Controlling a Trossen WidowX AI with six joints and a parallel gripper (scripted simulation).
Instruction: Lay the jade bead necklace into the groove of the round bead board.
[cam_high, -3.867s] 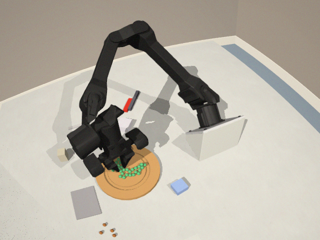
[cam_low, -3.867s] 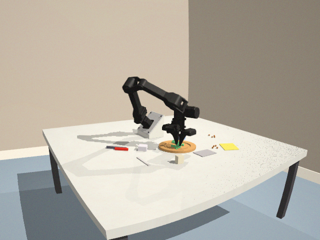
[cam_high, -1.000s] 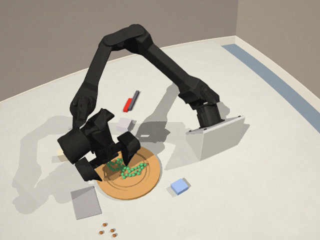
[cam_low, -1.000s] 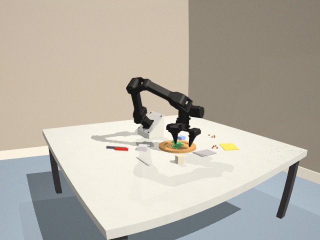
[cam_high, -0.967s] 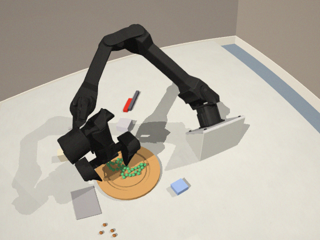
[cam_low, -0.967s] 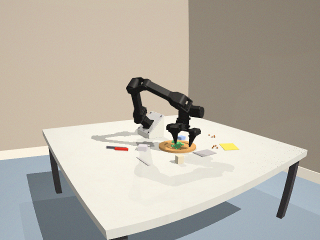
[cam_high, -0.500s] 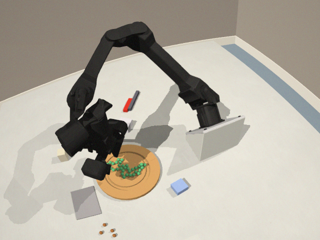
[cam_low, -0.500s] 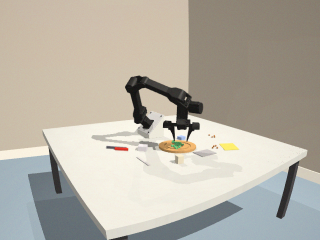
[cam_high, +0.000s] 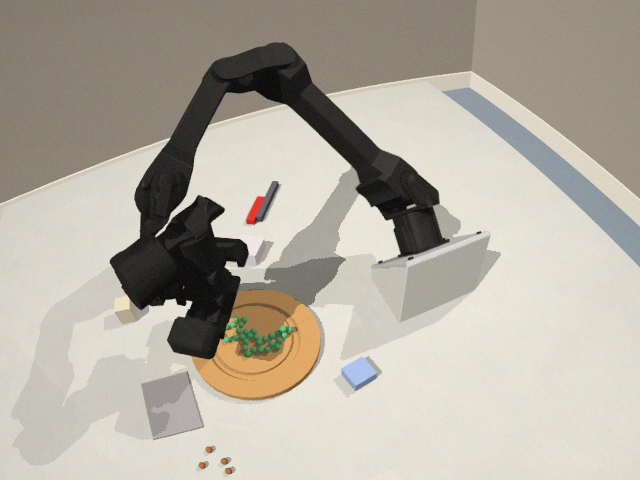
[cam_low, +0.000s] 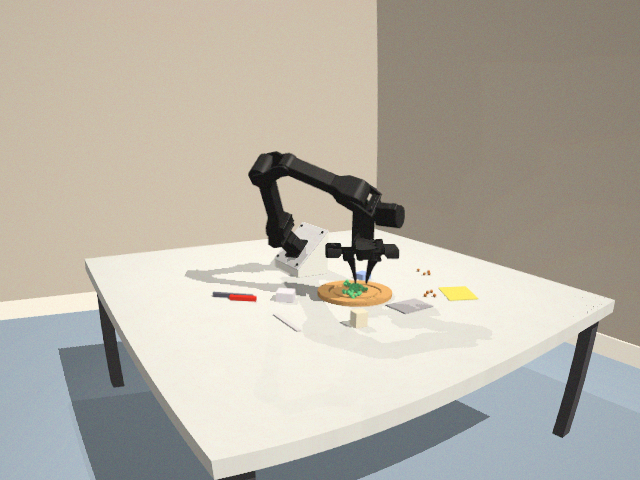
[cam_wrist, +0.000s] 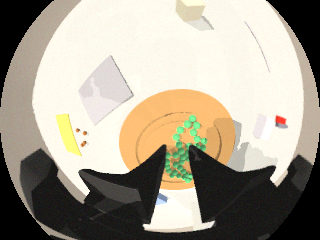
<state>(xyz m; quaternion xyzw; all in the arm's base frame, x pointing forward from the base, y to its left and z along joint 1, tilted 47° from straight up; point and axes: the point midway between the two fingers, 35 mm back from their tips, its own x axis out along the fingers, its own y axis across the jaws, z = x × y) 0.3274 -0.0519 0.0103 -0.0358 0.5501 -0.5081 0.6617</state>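
Note:
The round orange-brown bead board (cam_high: 299, 369) (cam_low: 328, 296) (cam_wrist: 135, 125) lies flat, with a ring-shaped groove. The jade bead necklace (cam_high: 248, 338) (cam_low: 354, 289) (cam_wrist: 192, 119) lies bunched on it, its green strands crossing the middle and part of the ring instead of following it round. My gripper (cam_low: 361, 283) (cam_wrist: 177, 147) points down low over the board, its fingers partly open with a narrow gap. In the wrist view dark green beads show between and below the tips; none looks pinched. In the top view the fingertips are hidden behind the gripper body.
A grey tile (cam_high: 180, 408) (cam_wrist: 107, 92) and a cream block (cam_high: 124, 310) (cam_low: 358, 318) lie near the board. A blue block (cam_high: 359, 373) and a white block (cam_low: 285, 295) (cam_wrist: 262, 126) flank it. Red (cam_high: 254, 210) and dark bars, loose brown beads and a yellow sheet (cam_low: 458, 292) lie farther off.

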